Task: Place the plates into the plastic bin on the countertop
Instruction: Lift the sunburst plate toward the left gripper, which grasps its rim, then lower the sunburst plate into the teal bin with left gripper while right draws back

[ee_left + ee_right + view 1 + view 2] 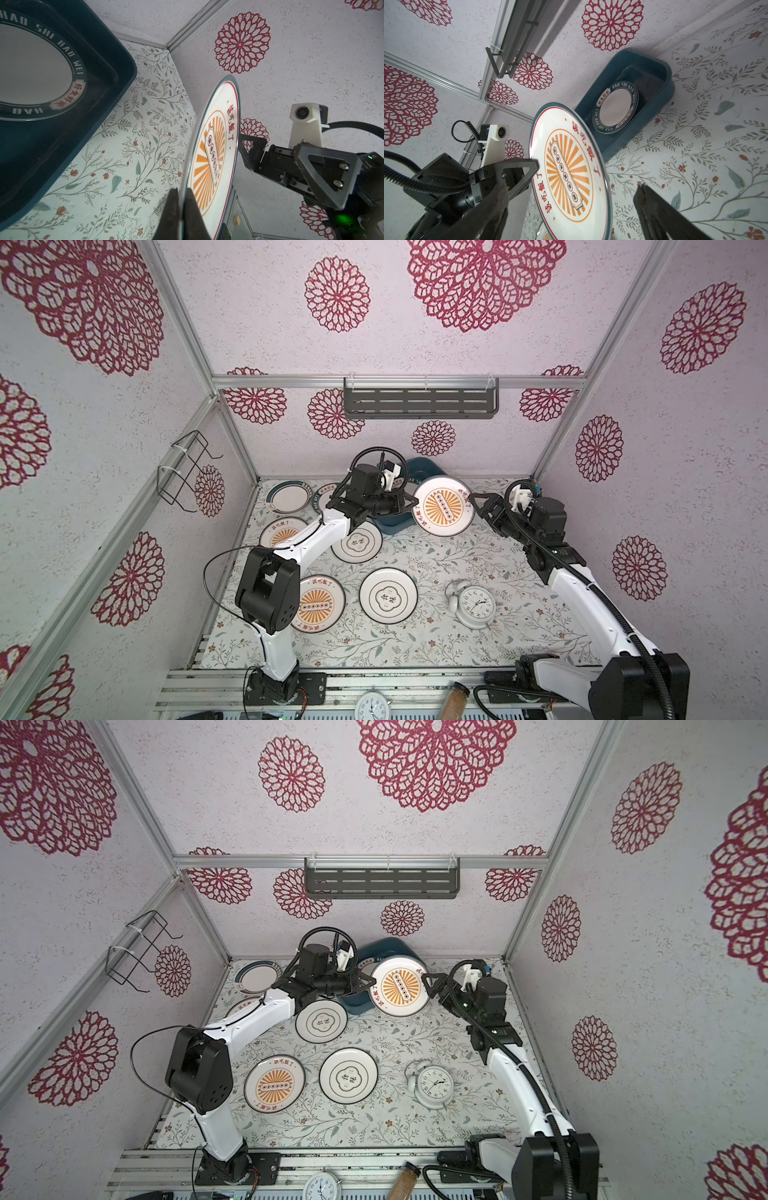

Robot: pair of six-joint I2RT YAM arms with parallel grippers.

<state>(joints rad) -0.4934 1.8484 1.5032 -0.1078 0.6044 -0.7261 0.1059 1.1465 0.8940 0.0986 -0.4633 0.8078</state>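
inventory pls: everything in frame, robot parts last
held plate: 1, white with orange sunburst, tilted in the air near the bin
plate in bin: 1, white with teal lettered rim, lying in the bin
plates on countertop: 6, white; two teal-rimmed, two sunburst, two black-emblem; left and middle
bin: 1, dark teal, far edge by the back wall
countertop: 1, white with leafy print
alarm clock: 1, white, countertop, near right
round clock: 1, white, front rail
jar: 1, brown, front rail
shelf: 1, grey, back wall
wire rack: 1, black, left wall
left hand: shut on held plate's rim
right hand: open, jaws astride that rim
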